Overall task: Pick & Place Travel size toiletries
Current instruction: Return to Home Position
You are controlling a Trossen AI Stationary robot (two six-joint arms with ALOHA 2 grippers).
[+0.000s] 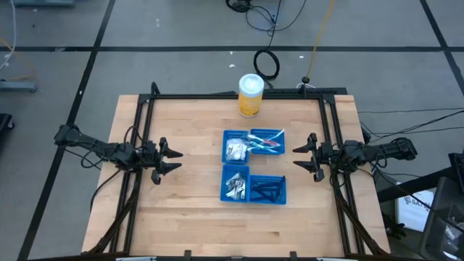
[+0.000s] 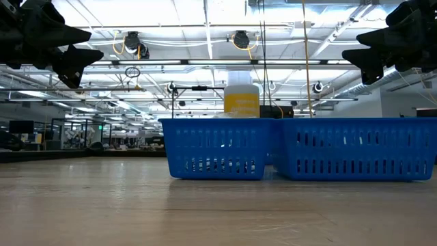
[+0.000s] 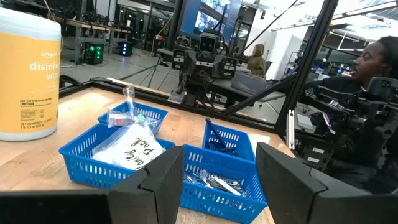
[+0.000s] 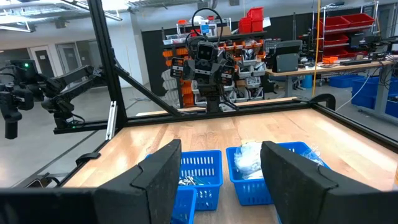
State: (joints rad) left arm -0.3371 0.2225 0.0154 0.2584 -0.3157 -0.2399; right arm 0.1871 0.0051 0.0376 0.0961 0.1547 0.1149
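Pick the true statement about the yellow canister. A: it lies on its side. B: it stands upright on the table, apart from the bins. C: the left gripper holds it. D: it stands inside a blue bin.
B: in the high view the yellow canister stands upright on the table, bare wood between it and the blue bins.

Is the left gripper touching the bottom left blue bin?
Apart. The high view shows a wide gap between the left gripper and the bottom left blue bin.
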